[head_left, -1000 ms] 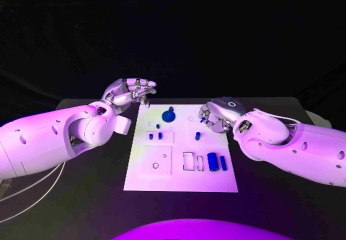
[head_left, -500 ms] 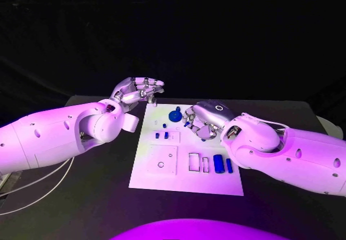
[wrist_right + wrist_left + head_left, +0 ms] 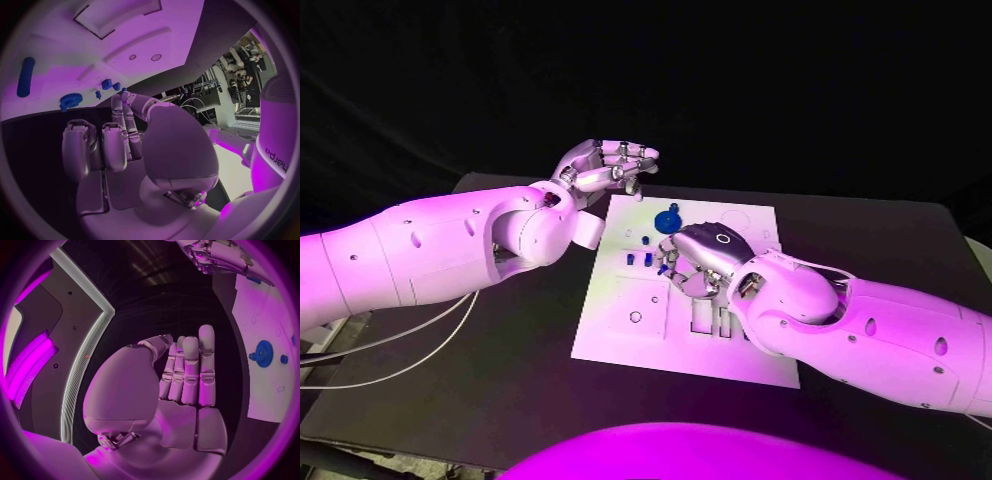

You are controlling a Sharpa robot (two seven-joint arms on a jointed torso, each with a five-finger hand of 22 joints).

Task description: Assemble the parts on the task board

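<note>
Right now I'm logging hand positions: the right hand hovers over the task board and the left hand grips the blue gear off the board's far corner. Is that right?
Not quite. The left hand holds nothing: the left wrist view shows its palm bare, and the blue gear lies on the task board. The rest holds: in the head view the right hand is over the board and the left hand is off its far corner.

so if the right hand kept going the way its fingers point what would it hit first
Probably the small blue square parts on the white task board, just past the right hand; depth is unclear.
</note>
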